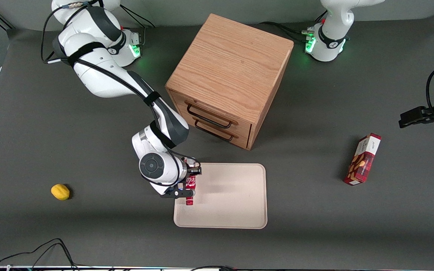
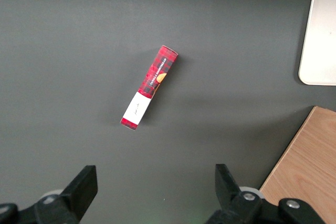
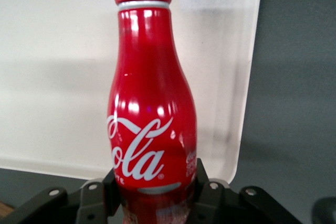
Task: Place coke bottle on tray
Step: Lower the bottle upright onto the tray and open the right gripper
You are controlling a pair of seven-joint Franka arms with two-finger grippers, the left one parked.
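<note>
The red coke bottle [image 1: 190, 190] with white script lettering is held lying level in my right gripper [image 1: 187, 184], its cap end pointing toward the front camera. The gripper is shut on the bottle's lower body; in the right wrist view the bottle [image 3: 152, 114] fills the frame with a black finger pressed on each side. It hangs over the edge of the beige tray [image 1: 232, 203] at the working arm's end of the tray. The tray [image 3: 63, 77] shows beneath the bottle, and its corner [image 2: 317, 35] shows in the left wrist view.
A wooden two-drawer cabinet [image 1: 232, 75] stands farther from the front camera than the tray. A yellow lemon [image 1: 60, 191] lies toward the working arm's end of the table. A red snack box [image 1: 363, 159] lies toward the parked arm's end; it also shows in the left wrist view [image 2: 149, 86].
</note>
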